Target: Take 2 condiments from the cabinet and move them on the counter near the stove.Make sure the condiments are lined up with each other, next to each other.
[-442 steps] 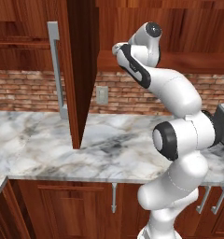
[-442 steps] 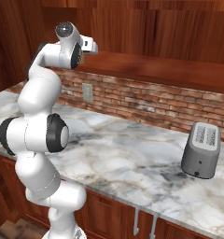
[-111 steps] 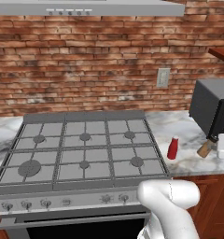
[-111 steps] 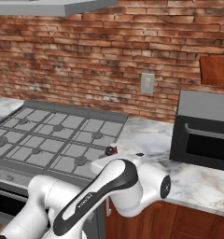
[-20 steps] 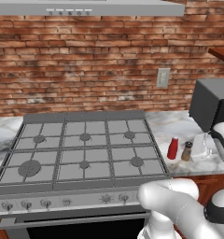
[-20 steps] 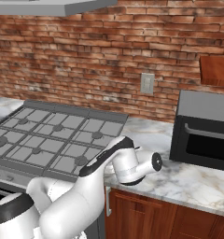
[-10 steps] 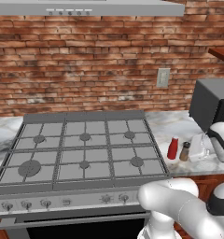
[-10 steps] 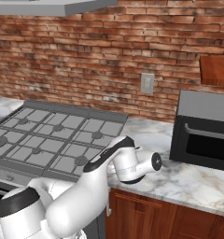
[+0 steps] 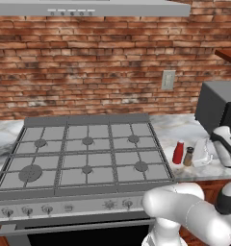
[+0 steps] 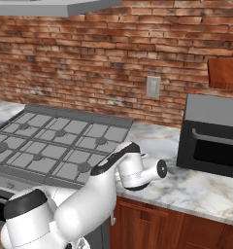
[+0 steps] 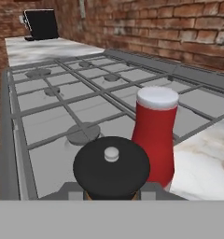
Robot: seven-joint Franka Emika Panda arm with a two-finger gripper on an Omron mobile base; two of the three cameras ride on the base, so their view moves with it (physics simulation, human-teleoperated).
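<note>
Gripper (image 11: 111, 198) clamped on the brown shaker (image 11: 111, 169); red bottle (image 11: 155, 140) just beyond could topple on release.

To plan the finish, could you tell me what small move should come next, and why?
Probably keep the gripper closed and move the brown dark-topped shaker a little closer to the red bottle: it stands upright on the white marble counter, beside the slim red squeeze bottle, next to the grey steel stove.

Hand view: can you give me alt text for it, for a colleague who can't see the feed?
Close up, a brown shaker with a dark top stands just in front of a red squeeze bottle with a pale cap, on the marble counter at the edge of the grey gas stove.
</note>
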